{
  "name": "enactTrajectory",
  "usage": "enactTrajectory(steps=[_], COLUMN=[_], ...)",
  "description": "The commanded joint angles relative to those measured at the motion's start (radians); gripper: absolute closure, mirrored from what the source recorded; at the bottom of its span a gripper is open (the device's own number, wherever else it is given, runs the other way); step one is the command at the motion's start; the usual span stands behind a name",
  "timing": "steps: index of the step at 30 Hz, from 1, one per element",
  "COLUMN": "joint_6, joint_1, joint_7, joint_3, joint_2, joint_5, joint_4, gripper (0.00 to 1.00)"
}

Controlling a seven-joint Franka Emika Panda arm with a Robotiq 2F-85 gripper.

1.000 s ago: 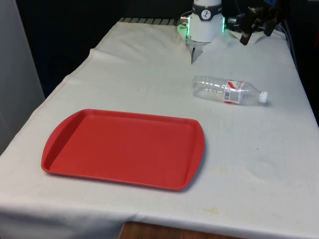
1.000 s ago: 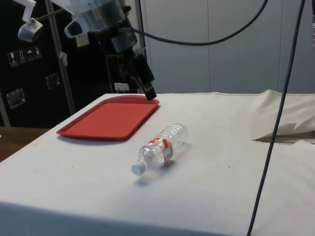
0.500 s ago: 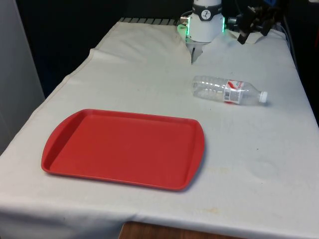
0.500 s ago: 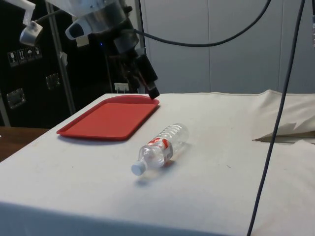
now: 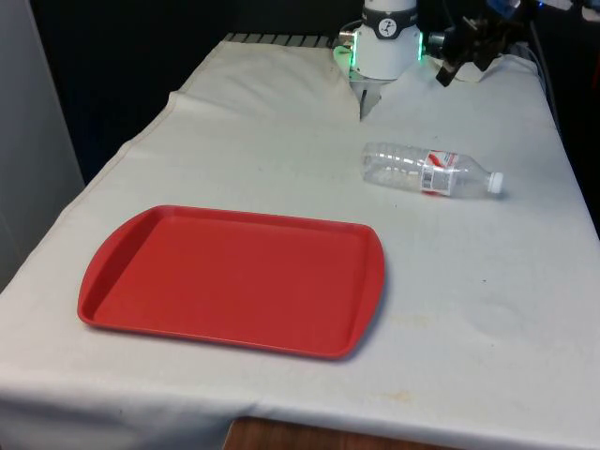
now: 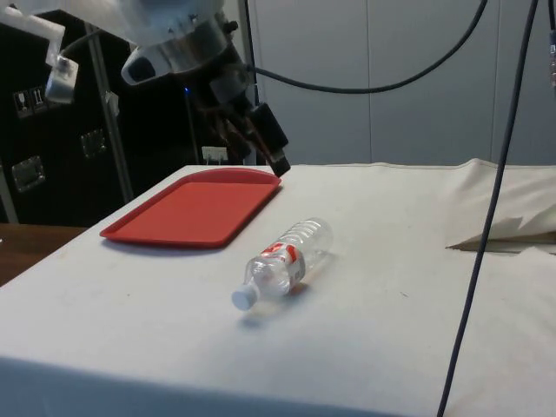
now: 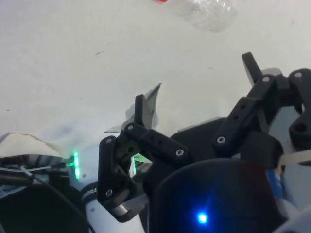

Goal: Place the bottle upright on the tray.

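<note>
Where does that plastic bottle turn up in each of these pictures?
Front view: the bottle lies on its side toward the front view's right, beyond the red tray.
Side view: the bottle lies mid-table, cap toward the camera, nearer than the tray.
Wrist view: its clear body shows at the edge.
Shared landmark: the red tray.

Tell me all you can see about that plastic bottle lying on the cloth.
The bottle is clear, ribbed plastic with a white cap and a red-and-white label near its neck; it looks empty or nearly so. It lies on its side on the white cloth, cap pointing to the front view's right. It sits beyond the red tray, well apart from it. Nothing but the cloth touches it; the tool hangs above the table, away from the bottle, fingers spread and empty.
</note>
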Motion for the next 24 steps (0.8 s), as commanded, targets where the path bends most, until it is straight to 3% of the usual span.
enactTrajectory(steps=[1,2,9,11,15,21,24], joint_6=[-0.007,-0.001,-0.023,-0.018,-0.029,-0.032,-0.038], joint_1=[0.003,0.0,0.005,0.001,0.007,0.003,0.008], joint_7=[-0.001,-0.001,-0.006,-0.006,-0.006,-0.006,-0.005], joint_3=[0.001,0.001,0.009,0.009,0.013,0.023,0.026], joint_2=[0.006,0.002,0.024,0.02,0.035,0.047,0.061], joint_5=[-0.019,-0.006,-0.072,-0.062,-0.099,-0.124,-0.147], joint_4=[0.001,0.0,0.001,-0.001,0.001,-0.001,0.003], gripper=[0.0,0.0,0.0,0.0,0.0,0.0,0.0])
